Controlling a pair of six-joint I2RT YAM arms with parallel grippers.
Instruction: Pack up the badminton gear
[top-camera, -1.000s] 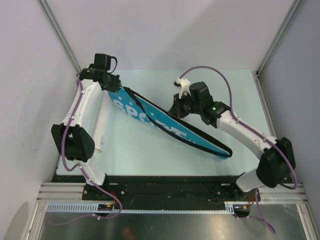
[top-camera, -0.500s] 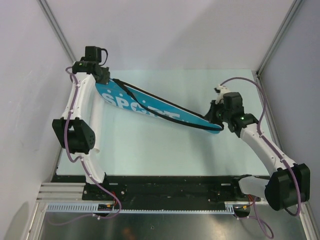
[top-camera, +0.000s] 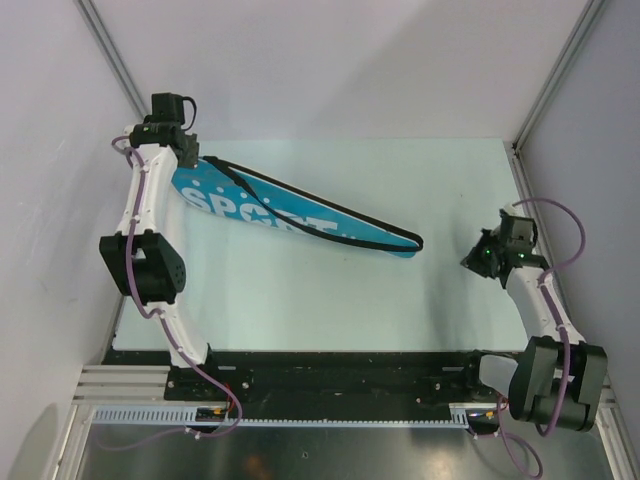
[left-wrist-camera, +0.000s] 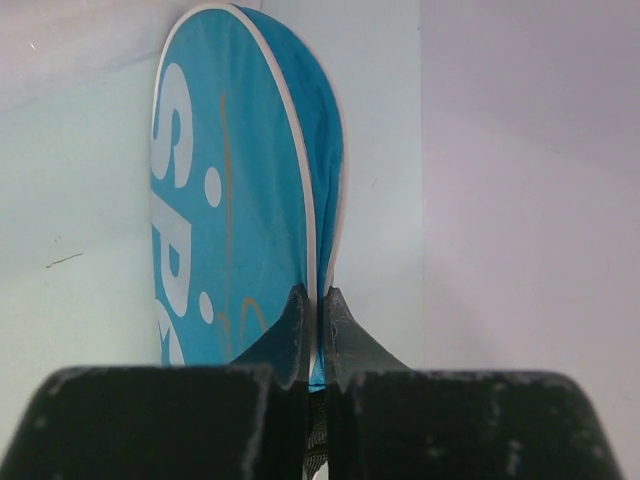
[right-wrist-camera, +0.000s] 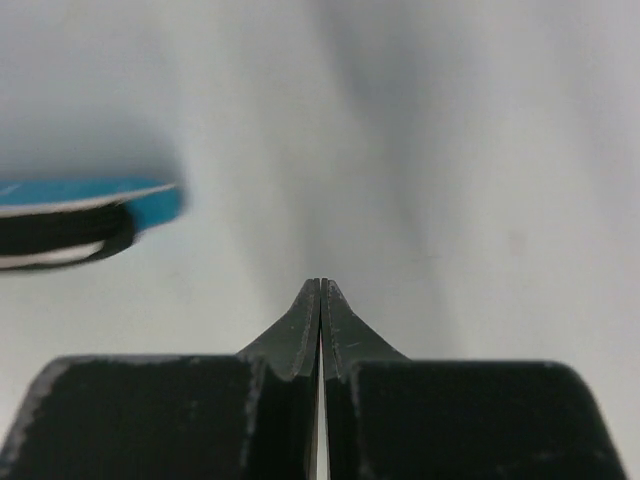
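Pale table (top-camera: 300, 295) — left pincer (left-wrist-camera: 318, 294) pinches bag (top-camera: 300, 220) rim, masking wide end.

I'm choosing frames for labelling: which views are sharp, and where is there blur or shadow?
Top external: evenly lit and sharp; the lettering on the racket bag reads clearly. Left wrist: bag crisp, no glare. Right wrist: the right gripper is in focus, but the bag's tip at left is blurred and a soft grey shadow crosses the background.
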